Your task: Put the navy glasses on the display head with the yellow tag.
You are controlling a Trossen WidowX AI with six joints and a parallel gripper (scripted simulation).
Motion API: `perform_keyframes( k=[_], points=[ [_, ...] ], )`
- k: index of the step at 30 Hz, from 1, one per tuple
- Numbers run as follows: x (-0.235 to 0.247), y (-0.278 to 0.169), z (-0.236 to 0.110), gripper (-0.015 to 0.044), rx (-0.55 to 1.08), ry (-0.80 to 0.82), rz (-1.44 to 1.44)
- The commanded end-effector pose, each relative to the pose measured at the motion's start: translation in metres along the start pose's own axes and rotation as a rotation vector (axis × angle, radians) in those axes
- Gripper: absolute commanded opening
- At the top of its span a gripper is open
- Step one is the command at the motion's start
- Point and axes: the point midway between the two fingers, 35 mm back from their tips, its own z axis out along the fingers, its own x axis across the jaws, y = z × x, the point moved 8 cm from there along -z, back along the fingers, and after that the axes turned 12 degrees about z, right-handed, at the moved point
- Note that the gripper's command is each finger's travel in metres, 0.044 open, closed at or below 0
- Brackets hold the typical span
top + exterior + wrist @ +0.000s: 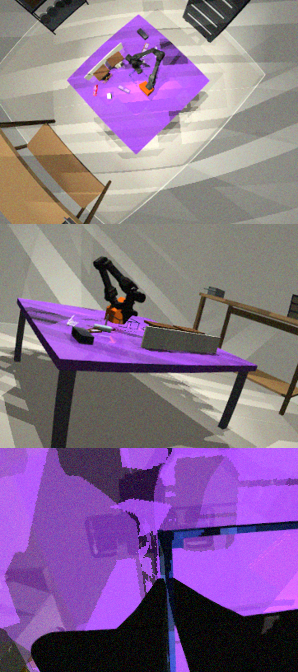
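Note:
The navy glasses (227, 530) (132, 324) show up close in the wrist view as a thin dark-blue frame; one upright bar runs down between my fingers. My gripper (165, 584) (131, 314) (138, 67) is shut on that bar, low over the purple table (136, 119) (123, 356). Two brown shapes, one (102, 73) nearer the table edge and one (116, 60) nearer the arm, lie behind a low grey wall (179, 340) (104, 61), to the left of the gripper in the overhead view. They are too small to tell whether they are the heads, and I see no yellow tag.
A black box (142, 33) (82, 335) lies near a table corner. A red item (95, 90), a white cube (109, 95) and a pale lilac piece (123, 88) lie near the arm's orange base (146, 87). A wooden table with a lower shelf and shelves stand off the table.

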Motion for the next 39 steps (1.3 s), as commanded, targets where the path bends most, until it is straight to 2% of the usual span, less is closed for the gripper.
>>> perform_keyframes(
  k=[1, 10, 18, 39],
  points=[
    [0.002, -0.002, -0.026, 0.0, 0.011, 0.01, 0.004],
    [0.002, -0.002, -0.078, 0.0, 0.004, 0.011, 0.003],
    [0.002, 0.001, -0.083, 0.0, 0.01, 0.02, -0.048],
    [-0.014, 0.031, -0.109, 0.0, 0.055, 0.153, -0.689]
  ],
)
